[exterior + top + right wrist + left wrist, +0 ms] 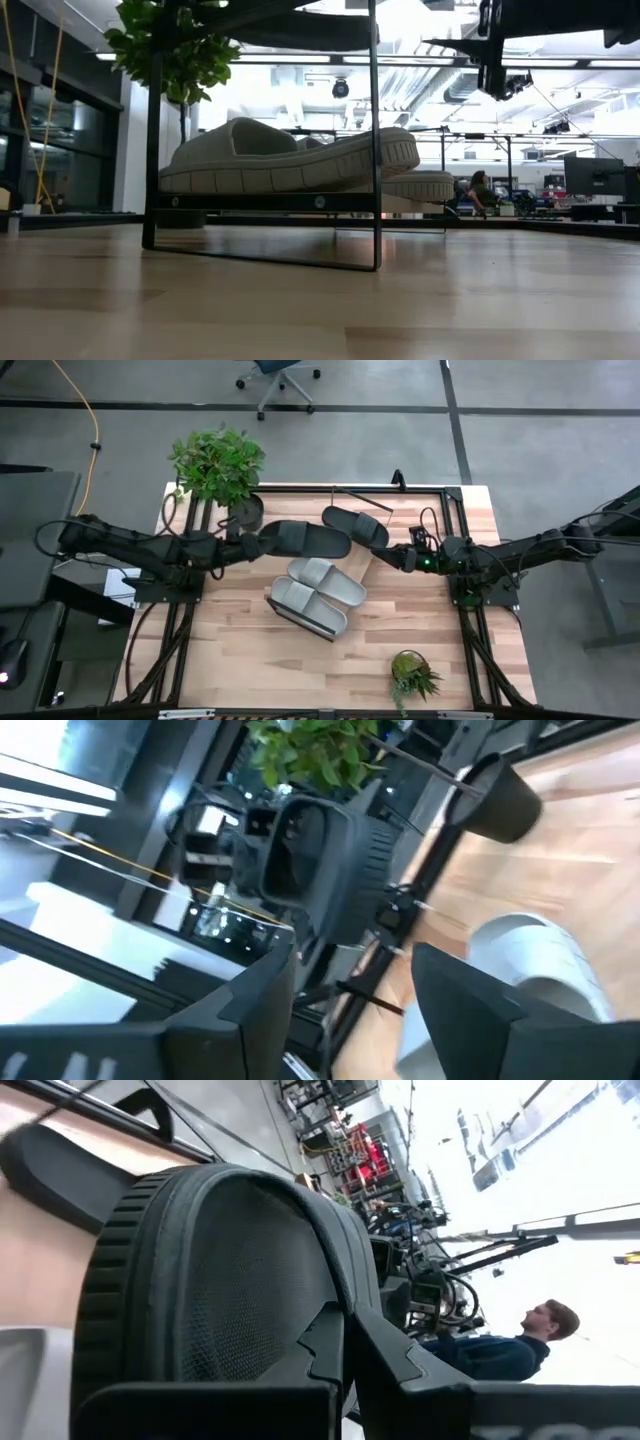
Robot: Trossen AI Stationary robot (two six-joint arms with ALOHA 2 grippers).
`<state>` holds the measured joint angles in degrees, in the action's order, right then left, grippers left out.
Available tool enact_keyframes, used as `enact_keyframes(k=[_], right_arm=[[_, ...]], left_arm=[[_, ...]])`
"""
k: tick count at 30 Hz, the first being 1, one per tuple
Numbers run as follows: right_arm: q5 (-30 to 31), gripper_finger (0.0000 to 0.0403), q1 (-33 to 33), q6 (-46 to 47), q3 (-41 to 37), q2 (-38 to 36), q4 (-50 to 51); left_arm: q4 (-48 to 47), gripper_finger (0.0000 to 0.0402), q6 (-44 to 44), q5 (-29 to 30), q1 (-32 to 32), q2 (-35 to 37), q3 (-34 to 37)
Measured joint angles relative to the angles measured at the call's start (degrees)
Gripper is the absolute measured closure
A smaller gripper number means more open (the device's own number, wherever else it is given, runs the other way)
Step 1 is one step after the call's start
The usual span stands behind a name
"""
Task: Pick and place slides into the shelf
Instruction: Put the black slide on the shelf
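You see grey floor [540, 450] with dark seams beyond table, office chair [275, 375] far side, yellow cable [92, 420] trailing. Bright ceiling strip lights [560, 62], tall windows [30, 130], seated person [480, 190] past gripper reach.

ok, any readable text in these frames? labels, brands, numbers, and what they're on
None readable in any view.
Black slide in the left gripper: no brand or print visible on strap or sole.
Grey-green slides on the shelf: plain, nothing legible.
Right gripper: no marking legible, only a green light behind it.
Background racks and screens in the left wrist and low views: too small and blurred to read.
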<state>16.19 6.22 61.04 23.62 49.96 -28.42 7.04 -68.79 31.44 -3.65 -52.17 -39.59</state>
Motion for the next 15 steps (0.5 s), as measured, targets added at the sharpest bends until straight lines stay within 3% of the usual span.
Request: enact_keyframes(k=[8, 15], right_arm=[[0.01, 0.0166, 0.32, 1.62, 0.00, 2.43, -3.60], [0.32, 0.0164, 0.30, 1.46, 0.00, 5.20, -9.71]], left_arm=[[12.39, 0.0401, 2.45, 1.27, -1.01, -7.71, 0.00], [17.30, 0.0401, 2.56, 1.52, -1.01, -11.69, 0.00]])
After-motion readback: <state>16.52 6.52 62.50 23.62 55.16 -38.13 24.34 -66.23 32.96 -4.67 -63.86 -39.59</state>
